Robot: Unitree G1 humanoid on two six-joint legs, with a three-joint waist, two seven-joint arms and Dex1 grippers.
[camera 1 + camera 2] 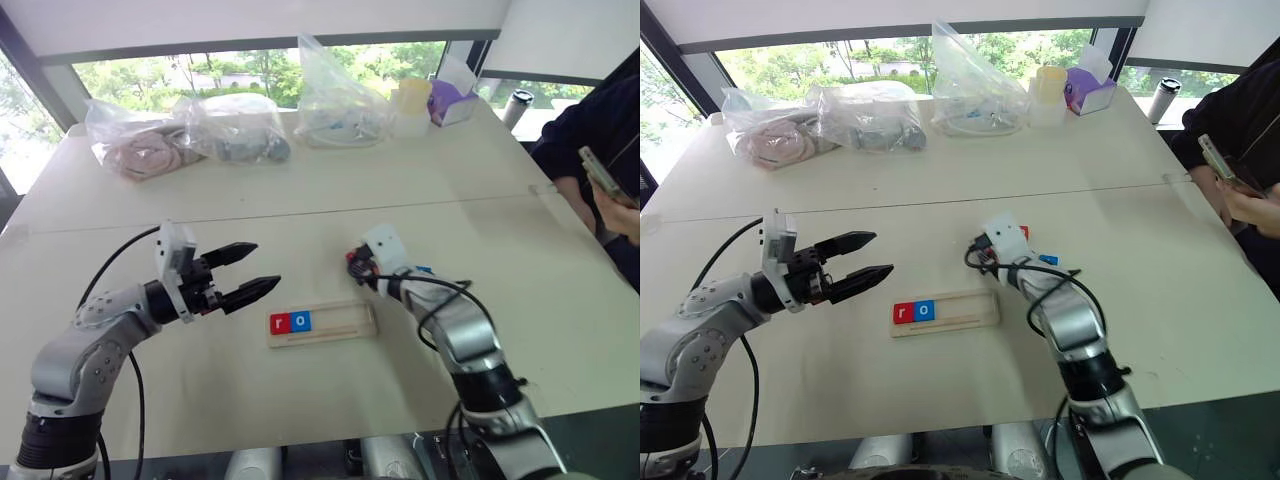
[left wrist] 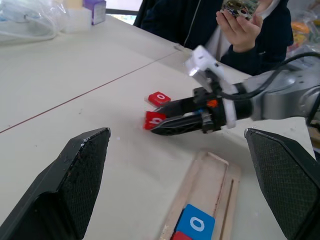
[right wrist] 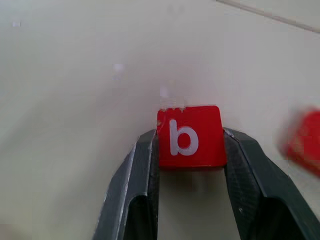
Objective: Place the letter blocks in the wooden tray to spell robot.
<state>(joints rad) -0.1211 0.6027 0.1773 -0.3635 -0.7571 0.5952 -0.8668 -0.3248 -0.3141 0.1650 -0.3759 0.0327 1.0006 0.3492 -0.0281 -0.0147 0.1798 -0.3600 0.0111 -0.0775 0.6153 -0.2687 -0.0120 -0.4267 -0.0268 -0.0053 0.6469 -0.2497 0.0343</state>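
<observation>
The wooden tray lies at the table's middle, with a red "r" block and a blue "o" block side by side at its left end. Behind the tray's right part, my right gripper is shut on a red "b" block just above the tabletop. Another red block lies just beyond it, and a blue block lies beside my right wrist. My left gripper hovers open to the left of the tray, holding nothing.
Clear plastic bags line the table's far edge, with a plastic container, a purple box and a cup. A person holding a phone sits at the right side. A seam crosses the tabletop.
</observation>
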